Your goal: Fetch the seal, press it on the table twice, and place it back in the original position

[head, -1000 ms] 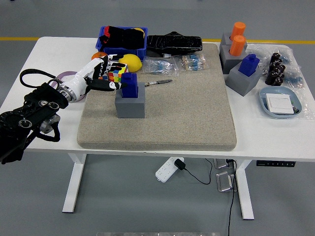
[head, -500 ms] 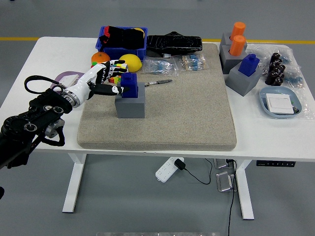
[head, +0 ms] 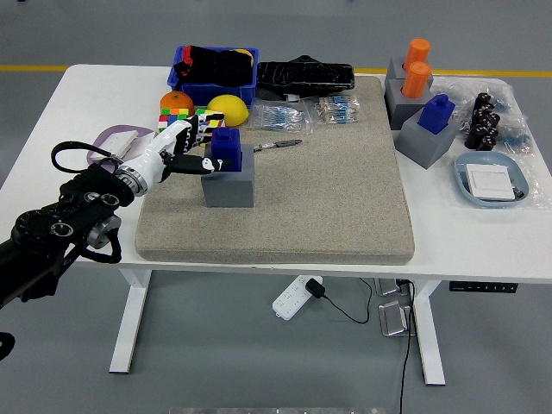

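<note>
A blue seal (head: pixel 227 148) stands upright in a grey block holder (head: pixel 229 185) on the left part of the beige mat (head: pixel 328 198). My left hand (head: pixel 197 148), white with black fingers, reaches in from the left, and its fingertips (head: pixel 208 165) are at the seal's left side. The fingers are spread, with the thumb low and the others higher. They are not closed round the seal, which still sits in its holder. My right arm is out of view.
Behind the hand lie a colour cube (head: pixel 191 123), an orange (head: pixel 177 102), a lemon (head: pixel 228 109) and a blue bin (head: pixel 214 72). A pen (head: pixel 278 145) lies right of the seal. Other seal holders (head: pixel 427 136) and a plate (head: pixel 492 179) stand far right.
My left forearm has swung in toward the table and the wrist has lowered slightly. The fingertips stay by the seal's left side, and the seal has not moved.
</note>
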`<state>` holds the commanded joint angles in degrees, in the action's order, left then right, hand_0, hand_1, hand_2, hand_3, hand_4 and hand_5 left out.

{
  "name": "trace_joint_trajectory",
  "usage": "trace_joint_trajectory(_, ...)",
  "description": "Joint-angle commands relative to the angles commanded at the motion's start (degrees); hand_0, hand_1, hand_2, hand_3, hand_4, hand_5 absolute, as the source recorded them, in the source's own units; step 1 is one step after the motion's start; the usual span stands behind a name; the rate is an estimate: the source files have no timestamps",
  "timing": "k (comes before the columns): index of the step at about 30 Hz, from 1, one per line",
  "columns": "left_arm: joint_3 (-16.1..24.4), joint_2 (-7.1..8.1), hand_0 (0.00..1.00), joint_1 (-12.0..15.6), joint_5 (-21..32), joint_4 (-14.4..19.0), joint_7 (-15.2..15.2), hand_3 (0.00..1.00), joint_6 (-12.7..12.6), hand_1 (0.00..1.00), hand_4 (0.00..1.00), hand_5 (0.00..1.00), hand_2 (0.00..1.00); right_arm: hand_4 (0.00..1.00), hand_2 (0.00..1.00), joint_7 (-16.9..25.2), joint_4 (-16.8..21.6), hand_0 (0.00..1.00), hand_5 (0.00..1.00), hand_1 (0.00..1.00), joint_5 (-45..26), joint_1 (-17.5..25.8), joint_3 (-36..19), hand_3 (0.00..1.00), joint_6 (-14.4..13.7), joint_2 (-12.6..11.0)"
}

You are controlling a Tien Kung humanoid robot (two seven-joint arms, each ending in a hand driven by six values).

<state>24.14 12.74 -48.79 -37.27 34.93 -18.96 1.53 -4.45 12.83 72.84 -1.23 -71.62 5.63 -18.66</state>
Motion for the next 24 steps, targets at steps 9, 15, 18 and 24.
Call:
trace_joint_trajectory(9, -1.14, -0.73, 0.875, -0.68, -0.42, -1.25, 0.36, 0.860, -1.75, 0.693, 0.676, 0.002, 0.574, 0.770, 0.667, 0.02, 0.04, 0.758, 0.491, 0.674, -0.08, -0.06, 0.17, 0.616, -0.01, -0.04)
trace_joint_trajectory(15, -1.53, -1.13, 0.866, -0.85, -0.84, -1.65, 0.33, 0.840, -2.68, 0.614, 0.632, 0.002, 0.521, 0.771, 0.667, 0.02, 0.01, 0.758, 0.492, 0.675, -0.14, 0.00, 0.35, 0.616, -0.03, 0.07)
trace_joint_trajectory(18, -1.53, -1.26, 0.866, -0.98, -0.97, -1.66, 0.26, 0.840, -3.26, 0.614, 0.632, 0.002, 0.521, 0.771, 0.667, 0.03, 0.01, 0.758, 0.492, 0.675, -0.13, -0.08, 0.35, 0.616, -0.02, 0.08)
trace_joint_trajectory(24, -1.55, -1.63, 0.852, -1.18, -0.14, -1.81, -0.71, 0.819, -4.50, 0.528, 0.553, 0.002, 0.438, 0.771, 0.667, 0.10, -0.03, 0.758, 0.492, 0.675, -0.09, -0.13, 0.26, 0.616, -0.07, 0.01)
